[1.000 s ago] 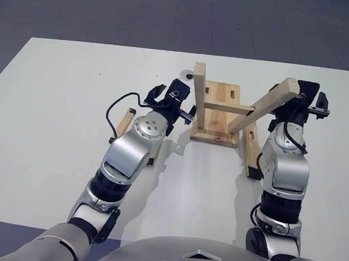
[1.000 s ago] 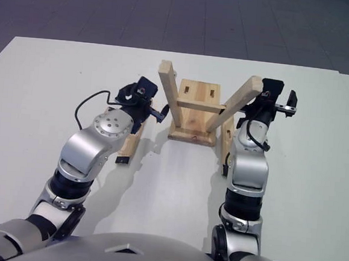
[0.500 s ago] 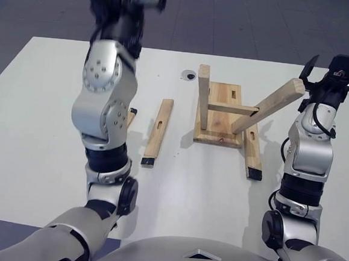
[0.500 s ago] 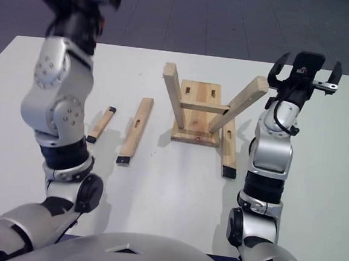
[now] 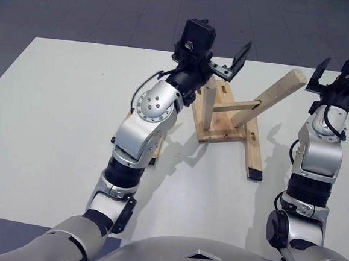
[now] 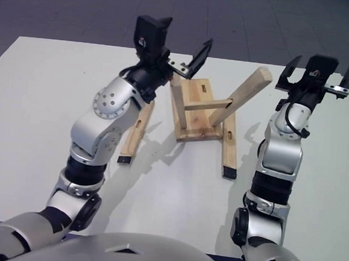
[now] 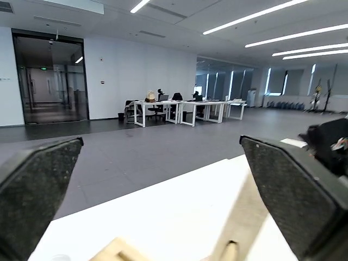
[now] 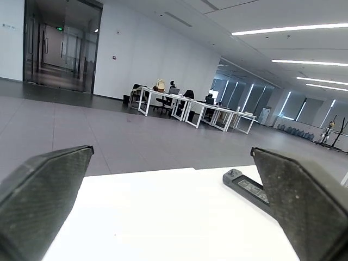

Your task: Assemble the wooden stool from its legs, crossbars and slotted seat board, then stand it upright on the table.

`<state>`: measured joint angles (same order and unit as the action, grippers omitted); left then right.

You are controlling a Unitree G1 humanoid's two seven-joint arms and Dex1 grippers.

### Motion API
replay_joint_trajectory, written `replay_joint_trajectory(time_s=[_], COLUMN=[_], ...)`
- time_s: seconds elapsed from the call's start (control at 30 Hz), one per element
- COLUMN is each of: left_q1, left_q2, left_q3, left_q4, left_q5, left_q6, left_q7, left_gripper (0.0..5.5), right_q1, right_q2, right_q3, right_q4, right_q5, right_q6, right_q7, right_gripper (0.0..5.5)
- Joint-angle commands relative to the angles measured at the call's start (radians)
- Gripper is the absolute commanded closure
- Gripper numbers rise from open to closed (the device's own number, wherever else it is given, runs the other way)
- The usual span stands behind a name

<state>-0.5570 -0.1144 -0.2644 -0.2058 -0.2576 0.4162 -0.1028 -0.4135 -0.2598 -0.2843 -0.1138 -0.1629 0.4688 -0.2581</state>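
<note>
Left gripper [image 7: 162, 141] swung down over stool [image 5: 220, 127], by its upright leg [image 5: 207, 103], jaws wide, empty, right gripper [image 6: 321, 68] spread, empty, other leg [image 5: 275, 95] tilted

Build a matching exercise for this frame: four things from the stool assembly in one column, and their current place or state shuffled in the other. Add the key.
Things
1. seat board
2. tilted leg
3. loose leg on the robot's right
4. left gripper

States
A. open, in the air above the upright leg
B. lying flat on the table, dark end toward the robot
C. flat on the table, two legs rising from it
D. leaning off vertical toward the right gripper

Pairs: 1-C, 2-D, 3-B, 4-A
</note>
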Motion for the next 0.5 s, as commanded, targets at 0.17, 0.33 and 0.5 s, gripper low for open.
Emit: replay_joint_trajectory(time_s=[0.17, 0.33, 0.5], left_q1=[-0.167, -0.227, -0.138], left_q2=[-0.076, 0.064, 0.172], left_q3=[0.24, 0.478, 0.595], left_q4=[-0.054, -0.197, -0.179], left_q5=[-0.117, -0.207, -0.183], left_q6=[-0.039, -0.028, -0.019], left_q7=[0.119, 0.247, 0.256], left_gripper=[0.12, 0.12, 0.12], right_q1=[-0.04, -0.124, -0.06], right_q2=[0.017, -0.009, -0.115], right_q3=[-0.081, -0.109, 0.0], right_q4=[-0.014, -0.285, -0.48], right_q5=[0.08, 0.571, 0.89], right_q6=[-0.023, 0.009, 0.162], right_q7=[-0.002, 0.371, 0.646], right_gripper=[0.1, 0.1, 0.1])
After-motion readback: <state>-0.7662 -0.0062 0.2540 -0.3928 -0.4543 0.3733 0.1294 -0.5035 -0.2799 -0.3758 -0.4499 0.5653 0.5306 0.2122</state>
